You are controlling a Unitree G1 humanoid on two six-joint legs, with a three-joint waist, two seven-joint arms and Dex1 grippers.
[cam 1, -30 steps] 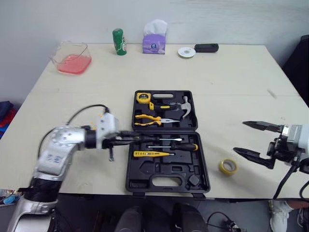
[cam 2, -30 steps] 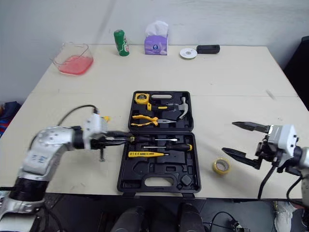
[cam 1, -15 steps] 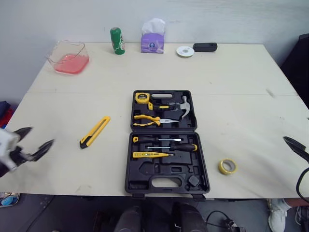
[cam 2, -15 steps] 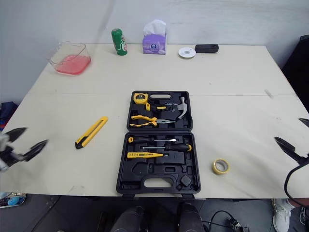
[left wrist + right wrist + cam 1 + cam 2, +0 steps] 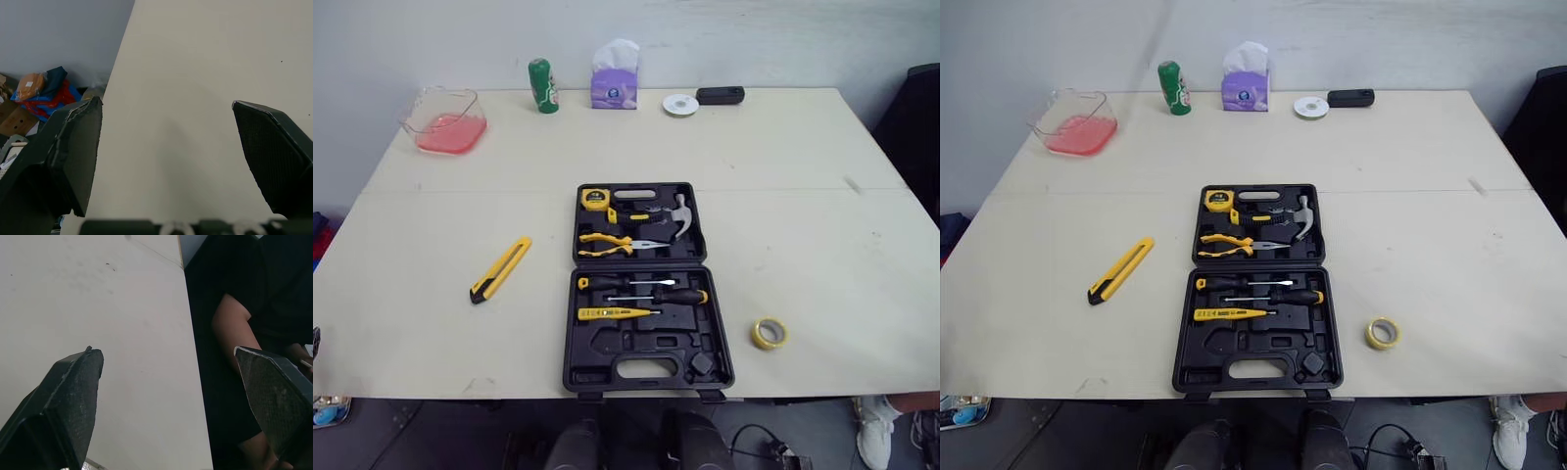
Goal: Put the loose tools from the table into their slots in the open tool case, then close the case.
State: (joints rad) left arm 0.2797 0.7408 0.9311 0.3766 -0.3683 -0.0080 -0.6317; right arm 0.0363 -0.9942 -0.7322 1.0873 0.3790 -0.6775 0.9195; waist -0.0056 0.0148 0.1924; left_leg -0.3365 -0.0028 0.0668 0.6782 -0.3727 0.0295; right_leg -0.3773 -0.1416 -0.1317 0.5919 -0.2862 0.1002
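Two loose items lie on the table (image 5: 803,176) outside the open tool case (image 5: 607,349): one yellow utility knife (image 5: 501,268) well to its left, and one yellow tape roll (image 5: 769,333) near its right side. In the case I count one tape measure (image 5: 598,198), one hammer (image 5: 677,213), one pair of pliers (image 5: 612,242), two screwdrivers (image 5: 646,290) and one yellow tester-like tool (image 5: 607,313); several recesses in the near half are empty. Neither item is being handled, so the job looks to be between picks. The left gripper (image 5: 165,102) hangs over bare tabletop by the table's edge with its jaws spread wide and nothing between them. The right gripper (image 5: 166,349) is likewise wide open and empty, close to the edge where a person's arm (image 5: 234,333) shows. The knife seems the natural next target for the left arm (it lies on that side): pinch across its narrow body, then turn it to match a long empty slot. The lid cannot close until both items are stowed.
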